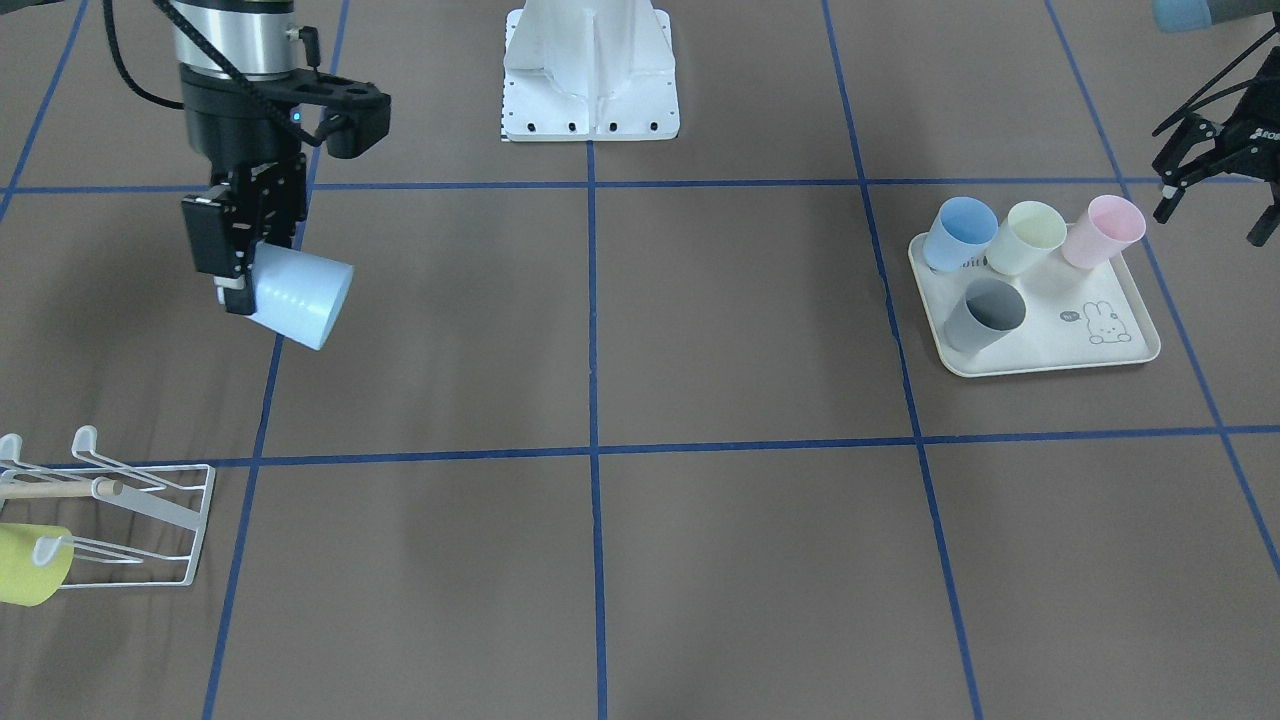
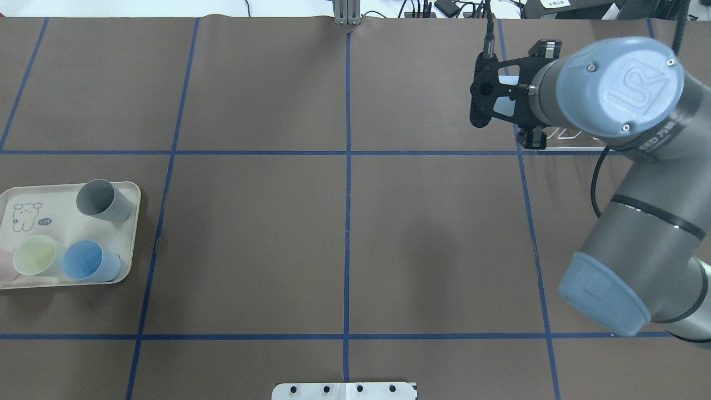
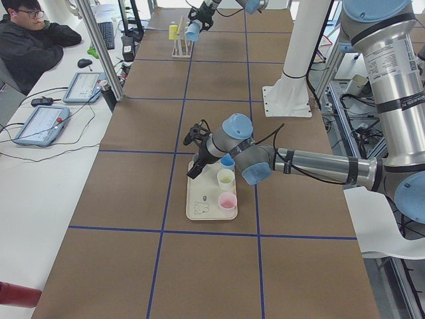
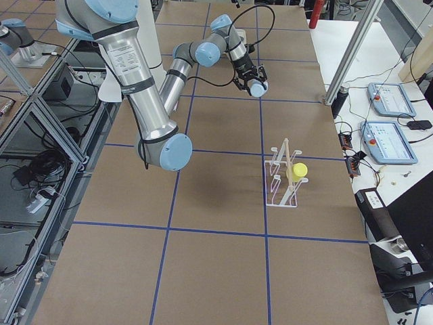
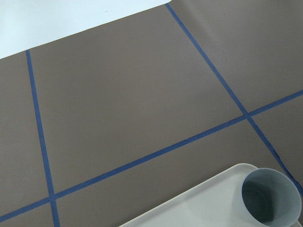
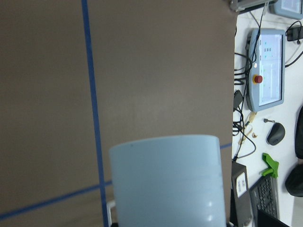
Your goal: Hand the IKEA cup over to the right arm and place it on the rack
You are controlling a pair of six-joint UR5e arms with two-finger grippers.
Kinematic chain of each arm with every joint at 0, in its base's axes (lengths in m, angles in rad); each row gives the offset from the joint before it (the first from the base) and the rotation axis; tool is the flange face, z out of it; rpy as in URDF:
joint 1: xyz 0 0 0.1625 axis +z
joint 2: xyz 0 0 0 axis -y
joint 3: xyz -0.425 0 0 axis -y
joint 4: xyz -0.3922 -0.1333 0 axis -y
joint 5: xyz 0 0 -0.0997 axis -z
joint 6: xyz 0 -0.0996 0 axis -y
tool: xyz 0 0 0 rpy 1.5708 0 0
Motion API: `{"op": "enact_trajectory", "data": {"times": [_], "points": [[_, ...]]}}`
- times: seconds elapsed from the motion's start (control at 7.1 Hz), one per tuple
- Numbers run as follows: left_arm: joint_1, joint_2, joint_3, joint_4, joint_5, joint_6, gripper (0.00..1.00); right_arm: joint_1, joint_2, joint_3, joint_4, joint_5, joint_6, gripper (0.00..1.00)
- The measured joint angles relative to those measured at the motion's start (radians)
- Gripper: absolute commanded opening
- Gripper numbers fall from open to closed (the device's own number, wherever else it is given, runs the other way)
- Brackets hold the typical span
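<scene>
Right gripper [image 1: 237, 275] is clamping its jaws on the closed end of the light-blue IKEA cup [image 1: 300, 296]. It is holding the cup tilted on its side, clear of the brown table [image 1: 700, 320], with the mouth pointing away from the fingers. The right arm [image 2: 622, 94] is reaching out over the far part of the table on the robot's right. The rack [image 1: 150, 500] is standing well apart from the held cup near the table edge, and a yellow cup [image 1: 28, 563] is hanging on one of its prongs. Left gripper [image 1: 1212, 215] is hovering just beside the cream tray [image 1: 1050, 350], jaws apart and gripping nothing. On the tray, a blue cup [image 1: 958, 232], a pale yellow cup [image 1: 1028, 236] and a pink cup [image 1: 1100, 230] are standing in a row, and a grey cup [image 1: 985, 315] is standing in front of them.
</scene>
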Motion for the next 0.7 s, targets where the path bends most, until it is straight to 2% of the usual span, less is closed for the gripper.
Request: {"op": "enact_trajectory", "data": {"times": [0.42, 0.56, 0.7], "points": [[0.000, 0.000, -0.004, -0.003, -0.012, -0.010, 1.00, 0.149, -0.063, -0.059, -0.064, -0.084, -0.405, 0.00], [0.000, 0.000, -0.004, -0.004, -0.013, -0.011, 1.00, 0.205, -0.071, -0.110, -0.042, -0.103, -0.517, 0.00], [0.000, 0.000, -0.005, -0.005, -0.013, -0.012, 1.00, 0.263, -0.075, -0.183, 0.032, -0.110, -0.626, 0.00]]}}
